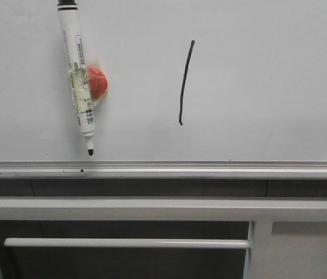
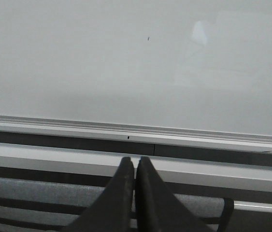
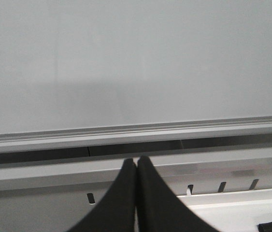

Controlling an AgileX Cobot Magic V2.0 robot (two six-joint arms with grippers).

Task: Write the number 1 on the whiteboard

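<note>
The whiteboard (image 1: 268,87) fills the front view above its silver lower rail (image 1: 209,170). On it stands the number 1 (image 1: 185,81), a thin black leaning stroke near the middle. A white marker pen (image 1: 78,75) hangs tip down at the left, taped to a red round holder (image 1: 98,82) on the board. Neither gripper appears in the front view. My left gripper (image 2: 135,162) is shut and empty, below the whiteboard (image 2: 126,58) and its rail. My right gripper (image 3: 136,162) is also shut and empty, below the whiteboard (image 3: 136,58).
White metal frame bars (image 1: 151,209) run below the board rail, with a thinner bar (image 1: 122,243) under them. A slotted white bar (image 3: 222,186) lies beside the right gripper. A dark gap separates the rail and the frame.
</note>
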